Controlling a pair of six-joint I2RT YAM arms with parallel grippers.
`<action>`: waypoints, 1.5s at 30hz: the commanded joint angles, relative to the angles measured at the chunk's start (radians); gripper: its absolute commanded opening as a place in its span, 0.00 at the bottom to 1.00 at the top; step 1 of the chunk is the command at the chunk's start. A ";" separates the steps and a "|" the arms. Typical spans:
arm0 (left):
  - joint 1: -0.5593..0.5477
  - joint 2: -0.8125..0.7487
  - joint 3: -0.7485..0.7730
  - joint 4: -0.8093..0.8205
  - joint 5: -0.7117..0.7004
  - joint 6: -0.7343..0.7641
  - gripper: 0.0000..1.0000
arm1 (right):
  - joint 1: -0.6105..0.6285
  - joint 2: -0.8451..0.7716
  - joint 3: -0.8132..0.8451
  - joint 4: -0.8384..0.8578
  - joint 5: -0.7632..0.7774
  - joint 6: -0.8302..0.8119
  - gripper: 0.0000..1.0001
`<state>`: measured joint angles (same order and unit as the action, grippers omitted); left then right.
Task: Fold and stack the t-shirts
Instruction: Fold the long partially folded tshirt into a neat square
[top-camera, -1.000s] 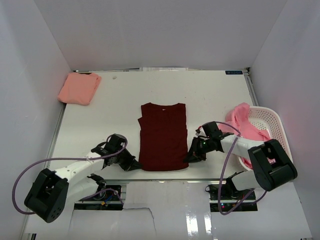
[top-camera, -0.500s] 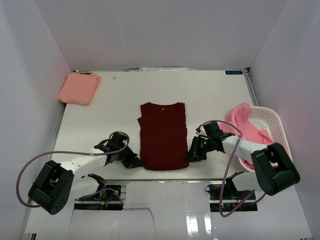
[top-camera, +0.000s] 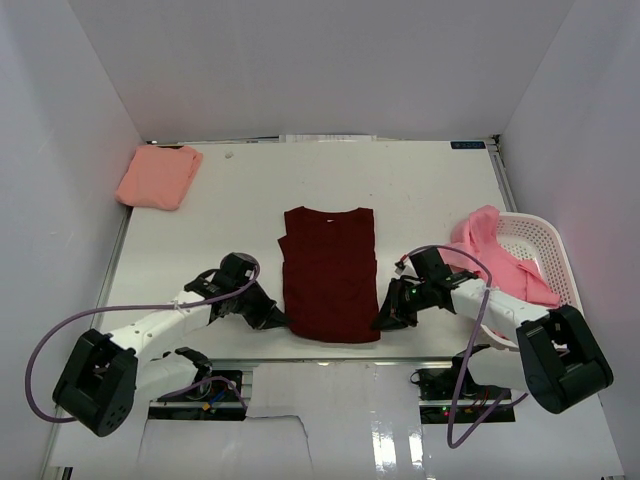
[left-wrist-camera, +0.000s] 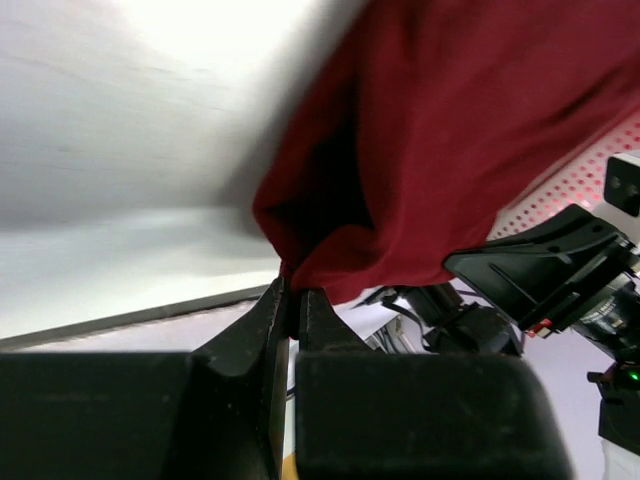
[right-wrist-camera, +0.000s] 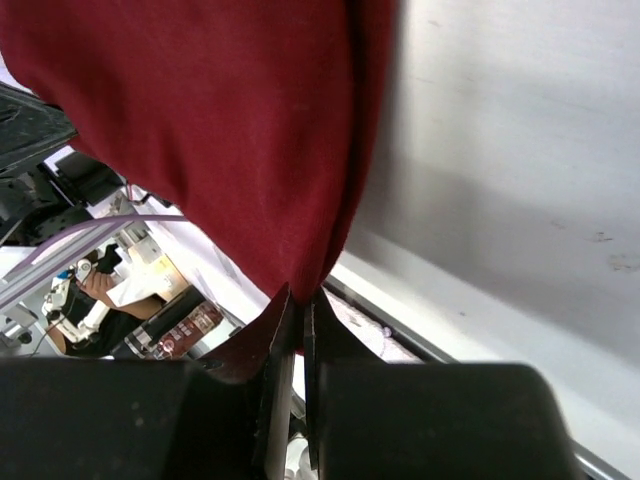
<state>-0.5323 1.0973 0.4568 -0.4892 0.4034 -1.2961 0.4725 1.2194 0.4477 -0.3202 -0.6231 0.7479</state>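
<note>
Left jaws and right jaws each pinch a near hem corner of the maroon t-shirt (top-camera: 330, 272), plain only in the wrist views. Overhead alone shows it centred on the desk (top-camera: 430, 190), with the salmon t-shirt (top-camera: 158, 176) at ten o'clock and the basket (top-camera: 548, 240) at three.

Maroon t-shirt (top-camera: 330, 272) flat on table (top-camera: 420, 190)

A dark maroon t-shirt (top-camera: 328, 275) lies flat mid-table with its sleeves folded in and its collar at the far end. Its two near hem corners are bunched and lifted. A salmon t-shirt (top-camera: 158, 176) sits folded at the far left corner. Bright pink t-shirt fabric (top-camera: 490, 250), perhaps more than one shirt, spills over the white mesh basket (top-camera: 545, 240) at the right.
</note>
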 joint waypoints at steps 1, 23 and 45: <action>0.002 -0.033 0.066 -0.046 -0.020 0.017 0.00 | 0.003 -0.021 0.078 -0.071 0.008 -0.025 0.08; 0.186 0.107 0.295 -0.071 0.025 0.173 0.00 | -0.106 0.153 0.410 -0.187 -0.021 -0.165 0.08; 0.224 0.262 0.568 -0.074 0.072 0.224 0.00 | -0.146 0.284 0.689 -0.255 -0.056 -0.211 0.08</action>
<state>-0.3153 1.3800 0.9894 -0.5484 0.4576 -1.0836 0.3328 1.5135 1.0981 -0.5495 -0.6548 0.5545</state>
